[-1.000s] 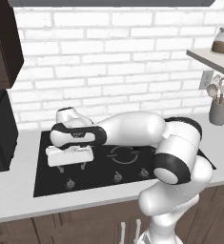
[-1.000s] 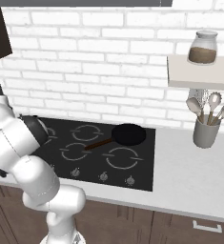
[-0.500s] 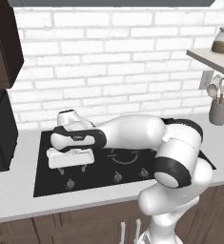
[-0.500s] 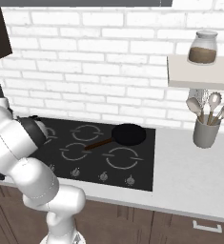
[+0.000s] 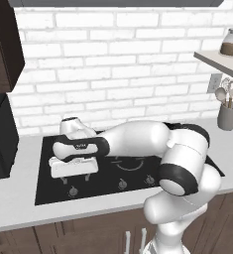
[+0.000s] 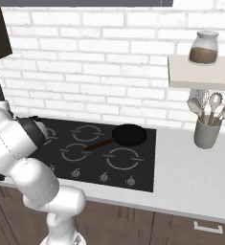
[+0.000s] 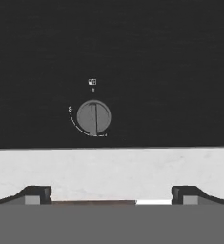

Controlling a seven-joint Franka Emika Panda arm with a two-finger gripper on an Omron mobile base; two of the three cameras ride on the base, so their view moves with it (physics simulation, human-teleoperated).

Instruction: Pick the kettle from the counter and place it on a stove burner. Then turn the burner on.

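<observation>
In the hand view the knob [image 7: 94, 117] lies at twelve o'clock from the end effector [image 7: 111, 194] — released, fingers wide — across the bench [image 7: 111, 171] edge.

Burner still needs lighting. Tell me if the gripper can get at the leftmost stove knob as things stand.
Probably yes. The open gripper hangs over the stove's front edge, the knob lies just ahead between its fingertips, and nothing sits between.
</observation>
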